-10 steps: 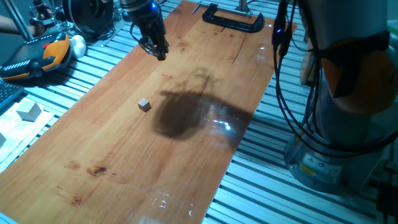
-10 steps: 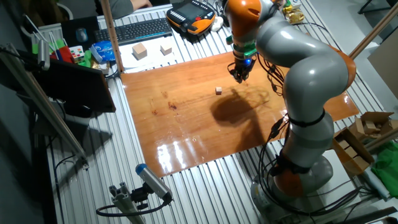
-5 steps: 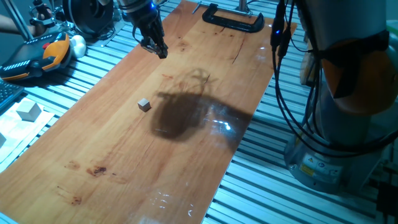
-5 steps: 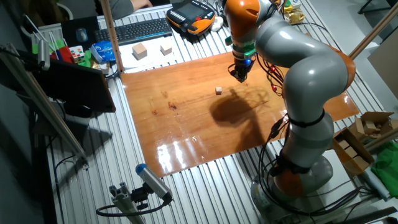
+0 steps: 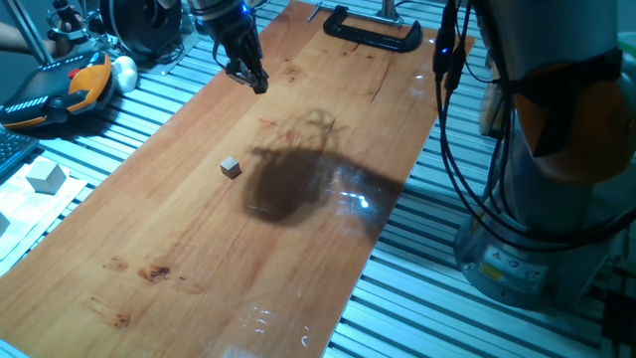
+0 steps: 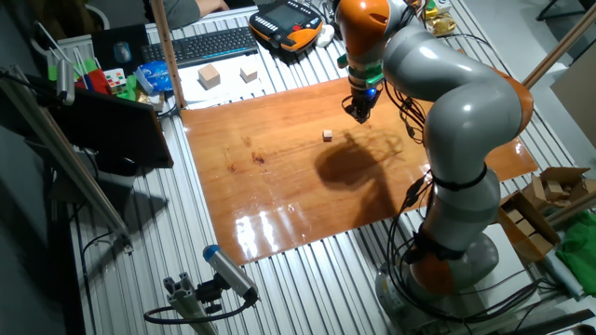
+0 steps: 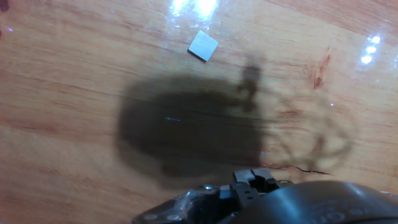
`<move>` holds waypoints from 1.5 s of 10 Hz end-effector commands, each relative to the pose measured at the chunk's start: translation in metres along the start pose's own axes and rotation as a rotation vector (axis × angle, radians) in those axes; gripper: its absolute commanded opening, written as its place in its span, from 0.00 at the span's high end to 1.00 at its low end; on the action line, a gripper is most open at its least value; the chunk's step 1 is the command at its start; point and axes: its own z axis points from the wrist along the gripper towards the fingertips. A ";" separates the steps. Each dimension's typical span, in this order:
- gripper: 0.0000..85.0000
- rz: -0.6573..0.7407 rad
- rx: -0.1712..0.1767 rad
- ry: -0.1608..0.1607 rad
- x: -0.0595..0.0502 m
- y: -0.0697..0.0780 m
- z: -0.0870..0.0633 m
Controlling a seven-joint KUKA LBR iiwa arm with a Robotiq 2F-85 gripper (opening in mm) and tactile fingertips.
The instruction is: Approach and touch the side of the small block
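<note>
The small block [image 5: 231, 167] is a tiny pale beige cube that stands alone on the wooden board [image 5: 199, 268]. It also shows in the other fixed view [image 6: 328, 136] and at the top of the hand view [image 7: 203, 45]. My gripper [image 5: 257, 85] hangs above the board's far part, well apart from the block and not touching it. Its fingers look pressed together and hold nothing. It shows in the other fixed view [image 6: 360, 116] to the right of the block. In the hand view the fingertips [image 7: 255, 179] sit at the bottom edge, with the arm's dark shadow between them and the block.
A larger whitish cube [image 5: 45, 176] lies off the board at the left. A black clamp [image 5: 373, 30] grips the board's far end. An orange and black pendant [image 5: 70, 89] lies at the far left. Two wooden cubes [image 6: 209, 76] and a keyboard [image 6: 214, 44] lie beyond the board.
My gripper has closed its fingers and held still. The small block has not moved.
</note>
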 end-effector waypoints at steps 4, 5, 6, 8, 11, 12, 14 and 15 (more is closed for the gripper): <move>0.99 0.009 -0.005 -0.004 0.000 0.000 0.000; 0.99 0.019 -0.006 -0.009 0.000 0.000 0.000; 0.99 0.060 -0.008 -0.015 0.000 0.000 0.000; 0.99 0.034 -0.070 -0.102 0.000 0.000 0.000; 0.99 0.055 -0.183 -0.081 0.000 0.000 0.000; 0.99 0.065 -0.184 -0.089 0.000 0.000 0.000; 0.99 0.059 -0.196 -0.050 0.000 0.000 0.000; 0.99 0.070 -0.178 -0.075 0.000 0.000 0.000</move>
